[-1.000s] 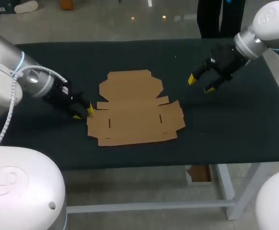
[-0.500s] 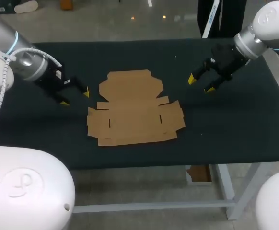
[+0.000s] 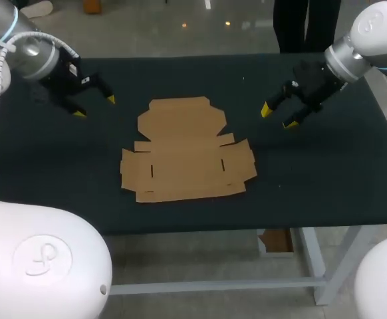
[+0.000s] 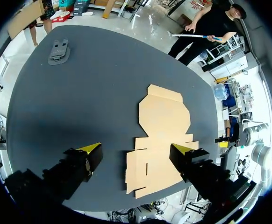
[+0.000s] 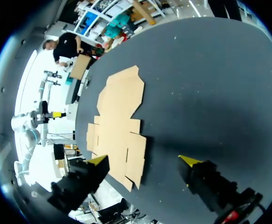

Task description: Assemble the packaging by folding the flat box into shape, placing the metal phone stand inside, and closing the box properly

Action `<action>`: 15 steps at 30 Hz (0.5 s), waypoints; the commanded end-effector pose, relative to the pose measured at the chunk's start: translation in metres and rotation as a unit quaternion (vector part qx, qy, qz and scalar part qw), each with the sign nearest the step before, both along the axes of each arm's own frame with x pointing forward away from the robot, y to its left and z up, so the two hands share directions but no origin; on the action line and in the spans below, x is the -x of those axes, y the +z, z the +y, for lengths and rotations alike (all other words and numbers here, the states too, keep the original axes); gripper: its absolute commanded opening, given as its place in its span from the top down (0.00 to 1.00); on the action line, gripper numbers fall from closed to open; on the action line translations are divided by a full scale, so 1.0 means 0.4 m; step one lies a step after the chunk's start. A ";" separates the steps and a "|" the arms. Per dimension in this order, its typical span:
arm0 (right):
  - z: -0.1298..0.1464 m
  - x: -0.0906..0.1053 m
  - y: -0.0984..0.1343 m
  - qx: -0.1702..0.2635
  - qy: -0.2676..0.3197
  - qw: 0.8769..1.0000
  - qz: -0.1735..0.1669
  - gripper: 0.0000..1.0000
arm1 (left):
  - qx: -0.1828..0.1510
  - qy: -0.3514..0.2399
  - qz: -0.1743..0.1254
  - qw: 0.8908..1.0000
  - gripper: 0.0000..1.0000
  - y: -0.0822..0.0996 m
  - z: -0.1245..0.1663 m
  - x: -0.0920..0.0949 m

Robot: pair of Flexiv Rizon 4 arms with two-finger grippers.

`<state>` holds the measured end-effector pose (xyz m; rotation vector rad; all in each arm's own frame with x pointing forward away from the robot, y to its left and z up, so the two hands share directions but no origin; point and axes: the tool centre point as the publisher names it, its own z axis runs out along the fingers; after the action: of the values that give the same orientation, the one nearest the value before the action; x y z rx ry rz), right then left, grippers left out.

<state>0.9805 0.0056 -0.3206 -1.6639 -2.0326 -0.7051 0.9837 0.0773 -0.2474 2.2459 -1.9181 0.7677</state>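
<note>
The flat brown cardboard box (image 3: 187, 149) lies unfolded in the middle of the dark table, with its long lid panel pointing to the far edge. My left gripper (image 3: 94, 107) hangs open above the table's back left, apart from the box. My right gripper (image 3: 278, 117) hangs open to the right of the box's lid panel, touching nothing. In the left wrist view the box (image 4: 161, 140) lies ahead of and under the open left gripper (image 4: 138, 149), and the grey metal phone stand (image 4: 59, 50) lies far off near the table's end. The right wrist view has the box (image 5: 119, 121) ahead of its open gripper (image 5: 143, 160).
The dark table top (image 3: 313, 179) has bare cloth on all sides of the box. Its front edge runs just below the box in the head view. My left arm hides the table's back left corner there.
My left gripper has left the box's left edge, risen and drawn back to the far left, and its fingers have spread apart. The box and the right arm have not moved.
</note>
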 end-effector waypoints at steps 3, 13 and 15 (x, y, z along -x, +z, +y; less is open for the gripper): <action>0.000 0.002 0.001 0.000 -0.001 1.000 -0.001 0.00 | -0.030 0.018 0.010 0.999 0.00 0.067 -0.003 -0.014; 0.000 0.002 0.001 0.000 -0.001 1.000 -0.001 0.00 | -0.025 0.022 0.026 0.999 0.00 0.047 0.010 -0.013; 0.000 0.002 0.001 0.000 -0.001 1.000 -0.001 0.00 | -0.023 0.023 0.028 0.999 0.00 0.038 0.008 -0.010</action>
<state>0.9805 0.0056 -0.3205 -1.6638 -2.0327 -0.7051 0.9862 0.0819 -0.2282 2.3171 -1.8863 0.6705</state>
